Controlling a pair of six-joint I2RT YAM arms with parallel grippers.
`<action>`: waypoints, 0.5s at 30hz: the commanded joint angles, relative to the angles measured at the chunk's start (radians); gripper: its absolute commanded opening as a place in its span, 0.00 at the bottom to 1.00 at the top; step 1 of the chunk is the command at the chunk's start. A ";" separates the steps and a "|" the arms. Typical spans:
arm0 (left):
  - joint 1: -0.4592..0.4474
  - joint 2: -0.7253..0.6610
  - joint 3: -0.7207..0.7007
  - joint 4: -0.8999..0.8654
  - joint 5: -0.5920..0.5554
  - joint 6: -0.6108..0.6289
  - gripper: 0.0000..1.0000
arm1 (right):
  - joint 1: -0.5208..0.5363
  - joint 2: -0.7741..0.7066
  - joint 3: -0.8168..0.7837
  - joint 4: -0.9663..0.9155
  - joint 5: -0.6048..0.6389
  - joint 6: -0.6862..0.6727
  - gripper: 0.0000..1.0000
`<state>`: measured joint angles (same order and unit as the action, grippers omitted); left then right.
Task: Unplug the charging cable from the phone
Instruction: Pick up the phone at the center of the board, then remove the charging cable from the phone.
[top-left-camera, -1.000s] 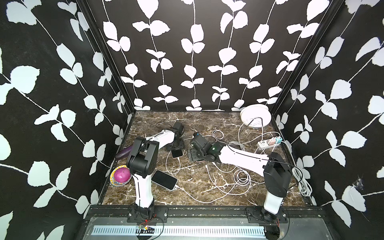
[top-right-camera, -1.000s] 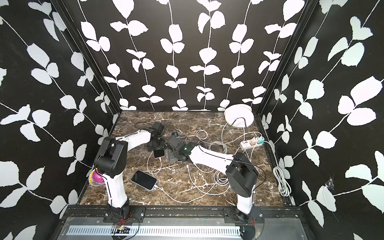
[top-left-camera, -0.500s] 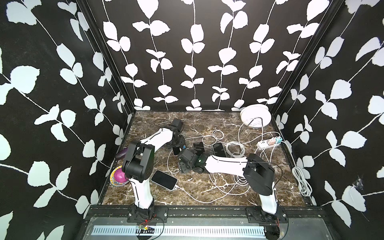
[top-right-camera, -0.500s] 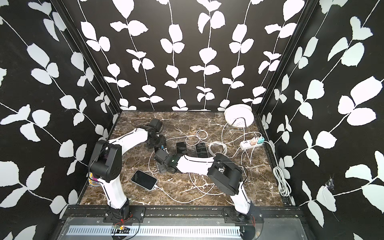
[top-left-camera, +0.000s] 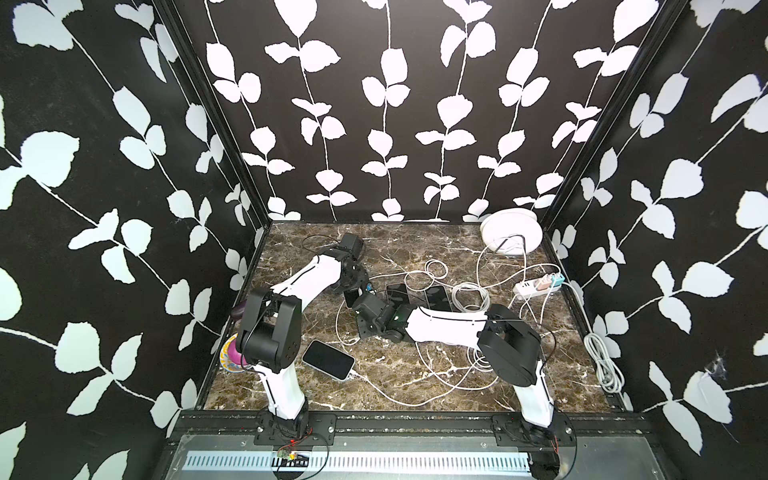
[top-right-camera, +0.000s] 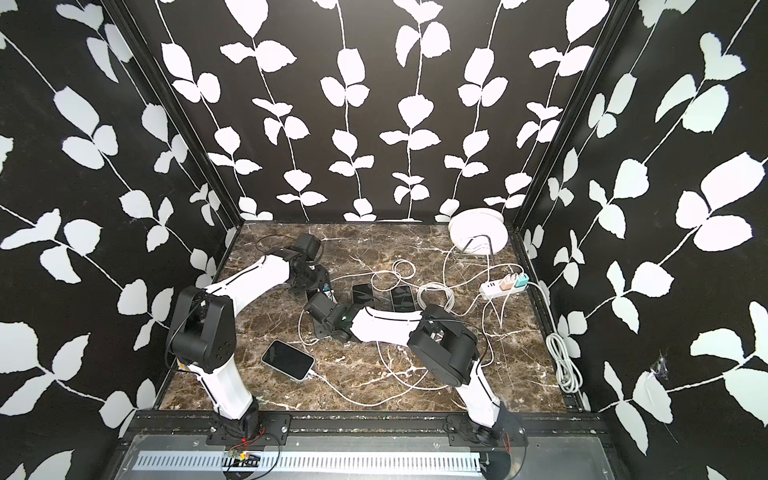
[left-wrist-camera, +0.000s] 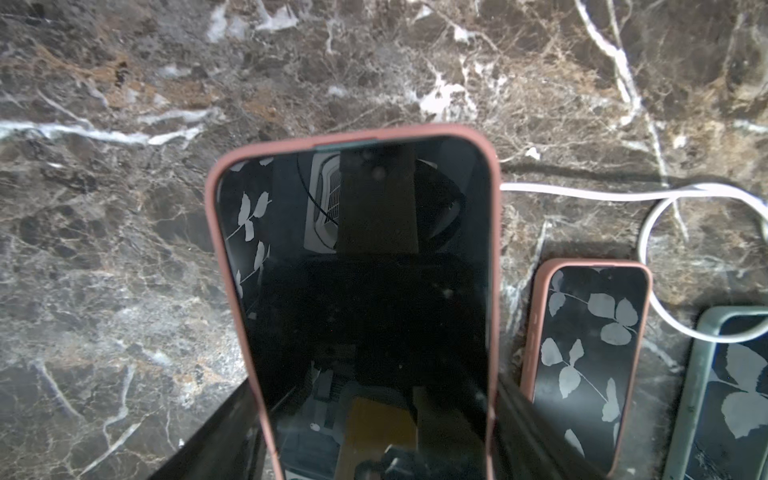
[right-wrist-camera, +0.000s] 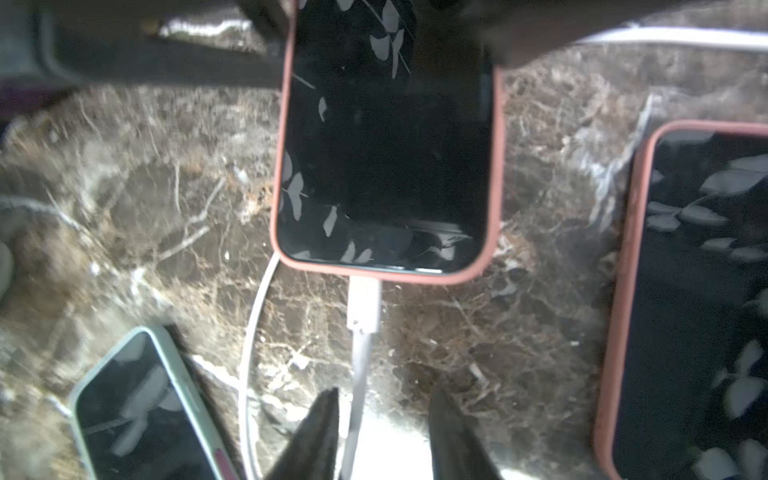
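Veined brown marble tabletop (top-left-camera: 415, 245), black leaf-print walls (top-left-camera: 374, 124) (pink-cased phone (left-wrist-camera: 365, 291) between left fingers (left-wrist-camera: 208, 449)).

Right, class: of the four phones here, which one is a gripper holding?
The pink-cased phone in the left gripper, charging cable plugged in; its pink twin, the grey-green phone and the white-edged phone lie ungripped.

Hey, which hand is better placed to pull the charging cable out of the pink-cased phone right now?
Right. The right hand straddles the charging cable just behind the plug, while the left hand grips the pink-cased phone.
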<state>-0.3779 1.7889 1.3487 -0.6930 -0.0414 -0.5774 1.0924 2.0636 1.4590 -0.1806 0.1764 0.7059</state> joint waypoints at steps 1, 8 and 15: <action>0.001 -0.069 0.035 -0.021 0.005 0.005 0.00 | -0.008 0.015 0.024 0.015 0.002 0.016 0.22; 0.002 -0.069 0.042 -0.019 -0.006 0.003 0.00 | -0.006 0.018 0.014 0.024 -0.020 0.007 0.00; 0.001 -0.065 0.074 0.004 -0.096 -0.008 0.00 | 0.015 -0.022 -0.080 0.079 -0.020 0.030 0.00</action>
<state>-0.3779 1.7809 1.3705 -0.7048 -0.0792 -0.5804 1.0966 2.0636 1.4254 -0.1215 0.1532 0.7185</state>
